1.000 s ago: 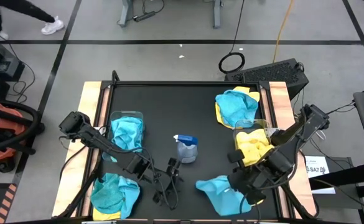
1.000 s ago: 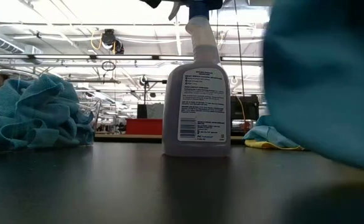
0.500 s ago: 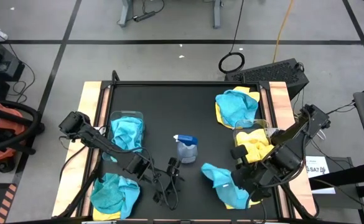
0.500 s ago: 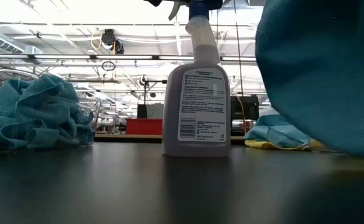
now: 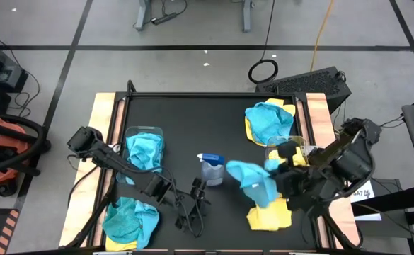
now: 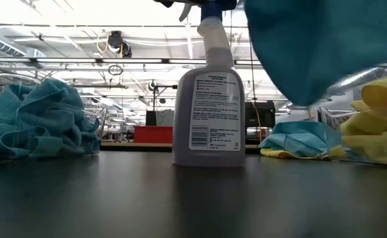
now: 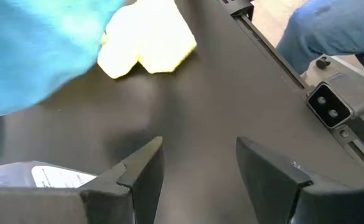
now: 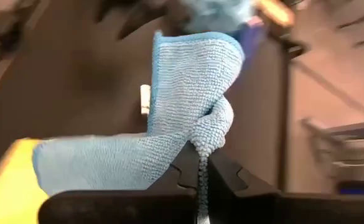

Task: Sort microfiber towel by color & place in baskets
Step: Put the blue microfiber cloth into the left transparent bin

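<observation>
My right gripper [image 5: 276, 170] is shut on a teal towel [image 5: 253, 182] and holds it above the table, right of the spray bottle. A yellow towel [image 5: 269, 217] lies flat below it near the near edge. The left basket [image 5: 144, 133] holds a teal towel [image 5: 144, 151]; the right basket [image 5: 300, 146] holds a yellow towel [image 5: 290, 160]. A teal-over-yellow pile [image 5: 269, 120] lies at the far right, another [image 5: 129, 219] at the near left. My left gripper [image 7: 197, 167] is open and low over the table, near the bottle. My right gripper pinches the teal towel at a bunched fold [image 8: 208, 138] between its two fingers [image 8: 183, 168]. The cloth is gathered into several layers at the fingers. The towel is lifted clear of the table and hangs slack [image 6: 319, 46] from the gripper.
A grey spray bottle [image 5: 210, 170] with a blue top stands upright at mid-table, between the two grippers. Wooden rails [image 5: 97, 142] run along the table's left and right sides. Bare black table [image 5: 192, 120] lies toward the far edge.
My right gripper has risen and moved toward the far edge and the spray bottle, keeping its hold on the teal towel. The towel has gone from hanging above the table to hanging higher. The yellow towel beneath it has stayed on the table and now shows uncovered.
</observation>
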